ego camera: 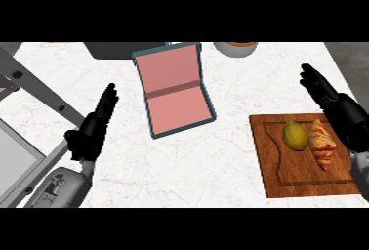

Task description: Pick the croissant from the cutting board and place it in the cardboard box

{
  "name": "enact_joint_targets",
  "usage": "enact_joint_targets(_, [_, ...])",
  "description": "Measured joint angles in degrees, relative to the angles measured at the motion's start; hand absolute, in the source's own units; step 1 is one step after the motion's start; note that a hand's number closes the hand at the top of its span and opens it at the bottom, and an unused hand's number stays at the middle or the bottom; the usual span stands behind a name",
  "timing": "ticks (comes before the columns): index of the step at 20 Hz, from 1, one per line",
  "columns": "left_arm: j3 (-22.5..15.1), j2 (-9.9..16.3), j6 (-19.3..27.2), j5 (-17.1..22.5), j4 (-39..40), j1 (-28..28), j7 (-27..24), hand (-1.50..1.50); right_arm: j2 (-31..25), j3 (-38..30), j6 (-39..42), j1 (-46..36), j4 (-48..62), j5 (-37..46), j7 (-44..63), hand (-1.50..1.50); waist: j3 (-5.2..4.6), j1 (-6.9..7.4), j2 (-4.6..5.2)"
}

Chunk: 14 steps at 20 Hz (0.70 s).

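Croissant (321, 144): we see it untouched on the cutting board (288, 177), near right, beside a green fruit (293, 135).
Right hand (322, 90): fingers straight, holding nothing, above the board's far edge, likely poised for the pick.
Left hand (93, 126): fingers straight, resting at left.
Box (173, 88): we find it open at centre, ready to receive.

White marble-look desk (238, 161), smooth and faintly veined. Cutting board (288, 171) at four o'clock: reddish-brown wood, satin, grooved rim. Croissant (322, 144): flaky golden crust. Box (175, 88) at twelve: matt pink inside, teal edges. Hands matt black.

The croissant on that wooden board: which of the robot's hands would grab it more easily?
Likely the right hand: it hangs beside the cutting board holding the croissant. The left hand is across the counter.
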Motion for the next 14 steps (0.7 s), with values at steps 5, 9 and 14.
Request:
enact_joint_targets(5, [3.44, 6.14, 2.66, -3.45, 2.85, 1.62, 1.56, 0.00, -3.76, -2.96, 4.98, 2.21, 3.89, -1.74, -1.22, -1.50, 1.30, 0.73, 0.43])
enact_joint_targets(9, [1.89, 7.78, 2.13, -5.26, 2.75, 1.32, 2.70, 0.00, -14.59, 0.26, 9.67, 3.17, 4.31, 8.97, -4.12, -1.50, 1.20, 2.14, 0.60])
enact_joint_targets(14, [1.63, 9.79, 2.29, -6.16, 1.43, 3.06, 3.98, 0.00, -17.46, -1.79, 11.00, 9.12, 12.42, 11.30, -17.63, -1.50, 2.06, 1.17, 0.52])
